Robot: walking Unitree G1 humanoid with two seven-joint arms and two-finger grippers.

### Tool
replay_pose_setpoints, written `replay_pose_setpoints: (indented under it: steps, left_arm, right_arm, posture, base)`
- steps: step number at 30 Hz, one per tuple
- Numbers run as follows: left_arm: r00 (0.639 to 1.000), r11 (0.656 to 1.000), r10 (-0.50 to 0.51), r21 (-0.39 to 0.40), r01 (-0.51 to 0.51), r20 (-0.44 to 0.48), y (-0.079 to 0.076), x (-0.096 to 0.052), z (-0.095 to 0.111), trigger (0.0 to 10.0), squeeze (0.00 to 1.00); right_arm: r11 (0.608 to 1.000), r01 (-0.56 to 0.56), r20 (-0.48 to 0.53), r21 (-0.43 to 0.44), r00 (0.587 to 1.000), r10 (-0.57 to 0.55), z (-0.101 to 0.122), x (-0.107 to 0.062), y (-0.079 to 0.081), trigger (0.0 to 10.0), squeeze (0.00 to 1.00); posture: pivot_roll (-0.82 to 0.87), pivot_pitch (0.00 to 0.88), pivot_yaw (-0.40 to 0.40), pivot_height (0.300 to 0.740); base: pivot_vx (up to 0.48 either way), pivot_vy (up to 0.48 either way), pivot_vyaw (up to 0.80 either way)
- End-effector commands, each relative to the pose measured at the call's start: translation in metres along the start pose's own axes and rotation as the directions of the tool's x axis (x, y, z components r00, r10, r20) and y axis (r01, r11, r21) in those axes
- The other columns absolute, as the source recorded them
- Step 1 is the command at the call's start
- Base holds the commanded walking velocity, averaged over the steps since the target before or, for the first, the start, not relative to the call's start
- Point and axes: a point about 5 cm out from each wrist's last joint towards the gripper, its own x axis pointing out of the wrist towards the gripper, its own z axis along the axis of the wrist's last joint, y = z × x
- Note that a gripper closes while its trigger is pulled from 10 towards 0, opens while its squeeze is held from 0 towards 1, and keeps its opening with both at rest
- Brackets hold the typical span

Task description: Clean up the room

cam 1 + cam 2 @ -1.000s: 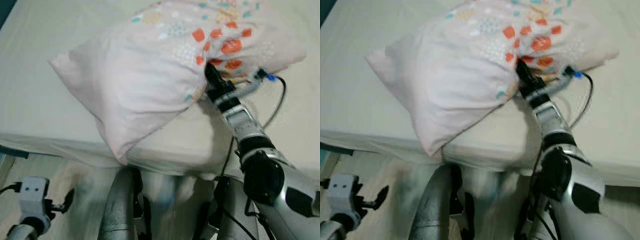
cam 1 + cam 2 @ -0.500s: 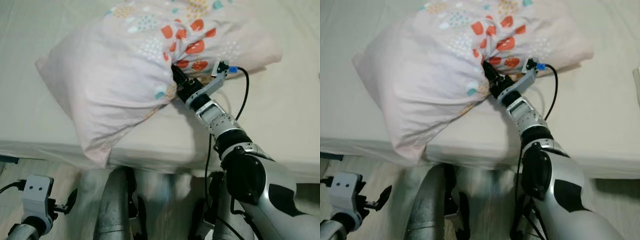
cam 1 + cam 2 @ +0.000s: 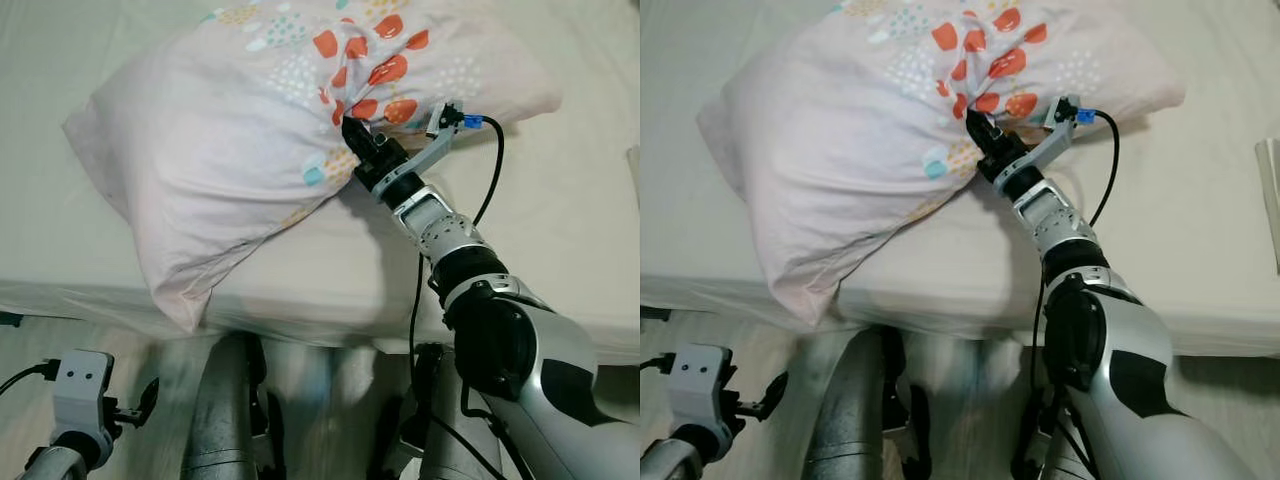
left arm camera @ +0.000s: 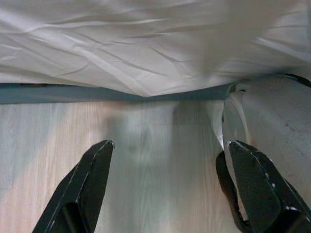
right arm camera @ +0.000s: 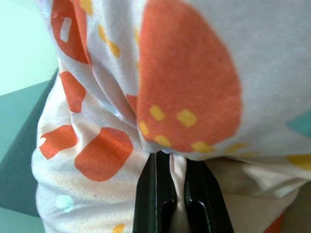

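A big pale pink pillow (image 3: 220,150) with orange, teal and yellow spots lies on the cream bed (image 3: 80,250), one corner hanging over the near edge. My right gripper (image 3: 350,130) is shut on a bunched fold of the pillow (image 5: 184,97) cover near its middle, arm stretched forward over the mattress. The two black fingers (image 5: 155,194) pinch the cloth between them. My left gripper (image 4: 165,179) hangs open low at the left, over the pale wood floor (image 4: 146,170) beside the bed's edge.
The bed sheet (image 3: 1200,200) stretches wide to the right of the pillow. A pale flat object (image 3: 1270,200) lies at the right edge of the bed. My silver legs (image 3: 225,420) stand against the near edge of the mattress.
The right gripper has kept its hold while the pillow shifted left and farther onto the bed. The camera view has also shifted.
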Motion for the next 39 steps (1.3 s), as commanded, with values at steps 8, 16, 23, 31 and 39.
replay_pose_setpoints:
  steps: [8, 16, 23, 31, 39]
  left_arm:
    - [0.999, 0.998, 0.037, -0.040, -0.039, -0.039, -0.005, 0.010, -0.015, 10.0, 0.00]
    - [0.998, 0.993, 0.059, -0.108, -0.055, 0.030, -0.019, 0.052, 0.003, 10.0, 0.00]
    - [0.994, 0.984, 0.108, -0.146, -0.102, 0.034, -0.026, 0.095, 0.031, 10.0, 0.00]
    - [0.981, 0.981, 0.191, -0.033, -0.191, 0.023, -0.006, 0.112, 0.055, 10.0, 0.00]
    - [0.990, 0.969, 0.051, 0.246, -0.018, -0.132, -0.013, 0.111, 0.033, 10.0, 0.00]
  right_arm:
    - [0.995, 0.038, -0.020, -0.093, 0.999, -0.040, 0.006, -0.007, -0.008, 0.0, 0.00]
    - [0.970, -0.137, 0.028, -0.203, 0.989, 0.146, 0.037, -0.011, 0.005, 0.0, 0.00]
    - [0.973, -0.023, 0.090, -0.228, 0.995, 0.045, 0.034, -0.053, -0.015, 0.0, 0.00]
    - [0.964, 0.129, 0.112, -0.232, 0.988, -0.106, 0.024, -0.098, -0.042, 0.0, 0.00]
    - [0.948, 0.176, 0.144, -0.265, 0.979, -0.141, 0.038, -0.103, -0.035, 0.0, 0.00]
  posture:
    - [0.35, 0.402, -0.004, 0.541]
    - [0.27, 0.257, -0.041, 0.545]
    - [0.17, 0.081, -0.045, 0.569]
    - [0.15, 0.014, -0.038, 0.589]
    - [0.13, 0.000, -0.039, 0.623]
  base:
    - [0.000, 0.000, 0.00]
    - [0.000, 0.000, 0.00]
    - [0.000, 0.000, 0.00]
    - [-0.180, 0.000, 0.00]
    - [-0.120, 0.000, 0.00]
